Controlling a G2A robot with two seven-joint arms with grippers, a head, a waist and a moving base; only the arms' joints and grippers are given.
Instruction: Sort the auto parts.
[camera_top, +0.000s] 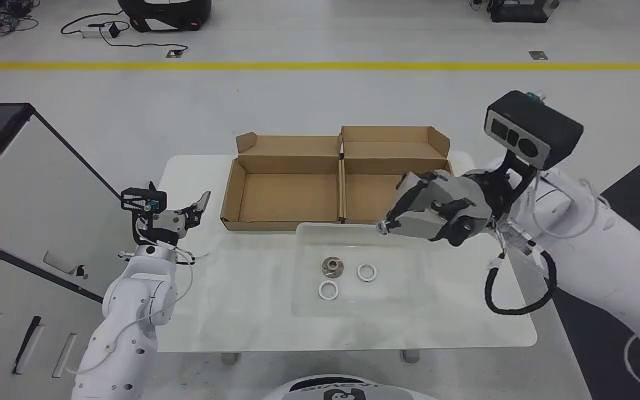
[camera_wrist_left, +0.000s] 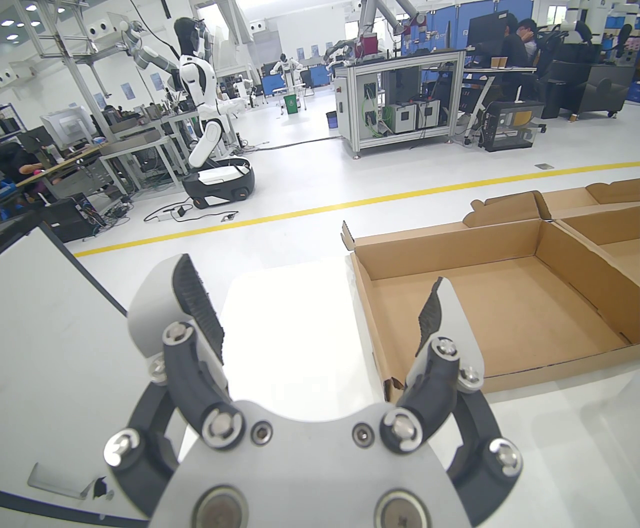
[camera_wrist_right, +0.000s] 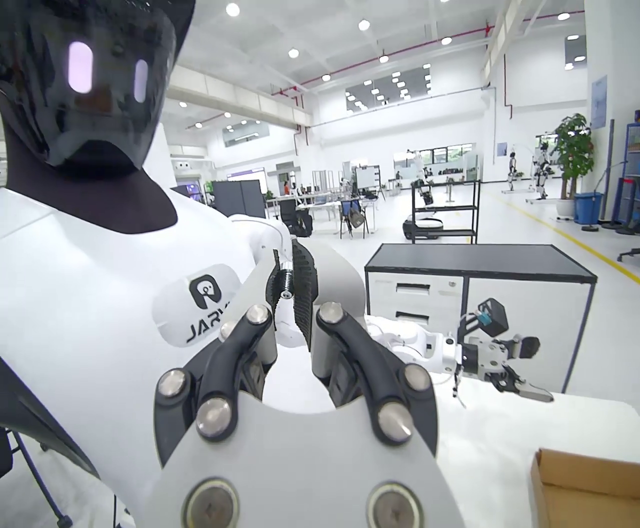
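Right wrist view: threaded part (camera_wrist_right: 285, 283) in tool (camera_wrist_right: 287, 265)

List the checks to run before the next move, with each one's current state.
1. Right gripper has a firm hold: ok, shut on a small threaded part.
2. Left gripper free: ok, open, holding nothing.
3. Left box ready to receive: ok, floor bare.
4. Right box ready to receive: cannot tell, the arm hides part of it.
5. Tray emptied: not ok, a dark hub and two rings lie in it.
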